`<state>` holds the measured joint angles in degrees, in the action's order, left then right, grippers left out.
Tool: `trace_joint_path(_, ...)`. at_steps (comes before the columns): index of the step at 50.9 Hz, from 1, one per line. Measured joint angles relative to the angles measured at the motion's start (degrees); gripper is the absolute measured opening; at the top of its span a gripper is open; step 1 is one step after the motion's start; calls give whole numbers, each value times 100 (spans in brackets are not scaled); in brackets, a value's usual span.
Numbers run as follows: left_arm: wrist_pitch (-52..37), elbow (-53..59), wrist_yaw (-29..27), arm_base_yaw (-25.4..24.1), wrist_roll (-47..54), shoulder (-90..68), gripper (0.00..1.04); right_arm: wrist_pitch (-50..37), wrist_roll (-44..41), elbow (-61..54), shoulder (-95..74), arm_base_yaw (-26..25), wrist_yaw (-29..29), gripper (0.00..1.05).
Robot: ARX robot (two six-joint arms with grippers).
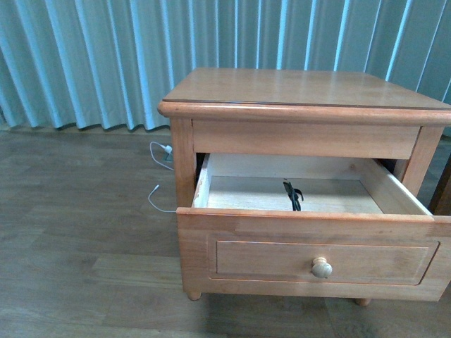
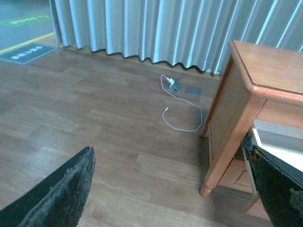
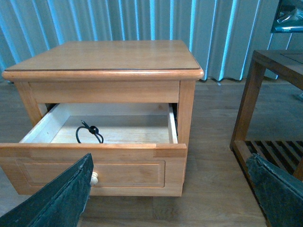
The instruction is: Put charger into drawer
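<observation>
Inside the drawer (image 1: 268,260), toward the middle of its pale bottom, found the charger (image 1: 292,196) lying loose, touched by neither arm. Made out only the black cable, gathered in a small loop; could not see the white plug block in the front or the right wrist view.

Saw the drawer pulled well out of the nightstand (image 1: 303,88), round knob (image 1: 321,267) facing the robot, nothing else visible inside.

Noted the left gripper (image 2: 168,146) spread wide and empty, off to the side of the nightstand above the wooden floor (image 2: 94,118). Noted also a thin white cable (image 2: 182,126) on the boards near the curtain (image 2: 142,28), not the task's item.

Noted the right gripper (image 3: 170,158) likewise parted, clasping nothing, held back in front of the drawer and not touching it, as far as could be told. Spotted a darker slatted table (image 3: 270,66) near the nightstand on the robot's right.

Judged the placing itself done: charger inside, both pincers released and clear of it. Judged little left beyond, perhaps, pushing the drawer shut, though not asked by the task sentence. Expected no snag there, given the cable loop lying low on the bottom.
</observation>
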<state>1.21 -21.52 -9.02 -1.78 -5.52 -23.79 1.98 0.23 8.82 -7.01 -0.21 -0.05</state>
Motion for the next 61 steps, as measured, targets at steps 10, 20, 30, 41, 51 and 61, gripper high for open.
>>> trace_joint_path(10, 4, 37, 9, -26, -17, 26, 99, 0, 0, 0, 0, 0, 0, 97)
trace_joint_path(20, -315, 201, 516, 66, 177, 133, 90, 0, 0, 0, 0, 0, 0, 97)
trace_joint_path(30, -629, 927, 883, 179, 446, 595, 48, 0, 0, 0, 0, 0, 0, 97)
trace_joint_path(41, -702, 1445, 896, 179, 505, 1045, 4, 0, -2, 0, 0, 0, 0, 97)
trace_joint_path(51, -83, 1676, 903, 179, 507, 1895, 4, 0, 0, 0, 0, 0, 2, 97)
trace_joint_path(61, -83, 1797, 903, 179, 507, 2050, 4, 0, -2, 0, 0, 0, 0, 97)
